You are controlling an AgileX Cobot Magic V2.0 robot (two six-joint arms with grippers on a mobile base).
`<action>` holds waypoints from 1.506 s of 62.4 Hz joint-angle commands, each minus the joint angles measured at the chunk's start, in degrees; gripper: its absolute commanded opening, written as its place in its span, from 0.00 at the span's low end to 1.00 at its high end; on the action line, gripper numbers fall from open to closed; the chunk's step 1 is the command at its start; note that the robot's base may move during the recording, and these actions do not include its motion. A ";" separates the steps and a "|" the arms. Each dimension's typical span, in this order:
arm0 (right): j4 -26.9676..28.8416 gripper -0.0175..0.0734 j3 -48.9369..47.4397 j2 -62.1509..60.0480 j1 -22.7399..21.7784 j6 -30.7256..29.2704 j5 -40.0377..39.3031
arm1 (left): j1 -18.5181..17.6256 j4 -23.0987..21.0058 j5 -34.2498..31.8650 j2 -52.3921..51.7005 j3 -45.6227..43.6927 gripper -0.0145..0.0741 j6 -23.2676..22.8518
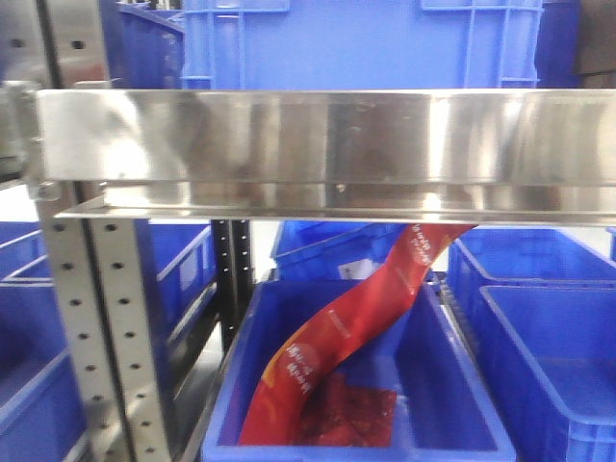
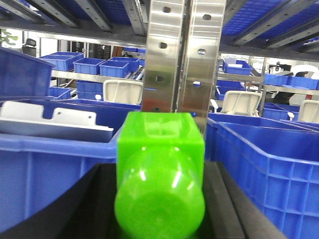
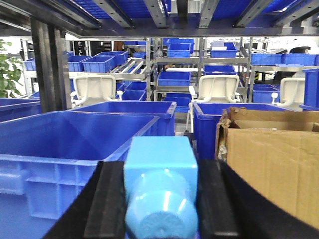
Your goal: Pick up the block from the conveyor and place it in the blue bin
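In the front-facing view a broad polished stainless-steel shelf beam runs from 9 to 3 o'clock, with a perforated steel upright at 8 o'clock. At 6 o'clock an open blue plastic bin holds a long red printed plastic bag, which curls up toward 1 o'clock until the beam hides it. More blue crates sit at 12, 4 and 8 o'clock, and neither arm shows here. In the left wrist view the left gripper is clenched on a bright green plastic block, square-bodied with a rounded, cup-like end toward the camera. Its black fingers close in from 8 and 4 o'clock, and the block fills the gap between them at the centre. A deep blue crate stands at 9 o'clock with a pale grey flat plate lying in it. A second ribbed blue crate stands at 3 o'clock, and a pair of drilled shiny steel posts rises at 12 o'clock just behind the block. In the right wrist view the right gripper grasps a light-blue plastic block of the same shape, at 6 o'clock, between ridged black pads. A large empty blue tub lies at 9 o'clock and a brown cardboard box at 3 o'clock. Racks of blue bins and white chair backs fill the distance toward 12 o'clock.
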 commanded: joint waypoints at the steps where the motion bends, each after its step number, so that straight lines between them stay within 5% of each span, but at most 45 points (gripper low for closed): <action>1: -0.47 0.01 -0.03 -0.23 0.11 -0.10 -1.38 | 0.08 -0.36 -0.93 -0.14 -0.37 0.04 -0.27; 94: -0.47 0.01 -0.03 -0.23 0.11 -0.10 -1.38 | 0.08 -0.36 -0.93 -0.14 -0.37 0.04 -0.27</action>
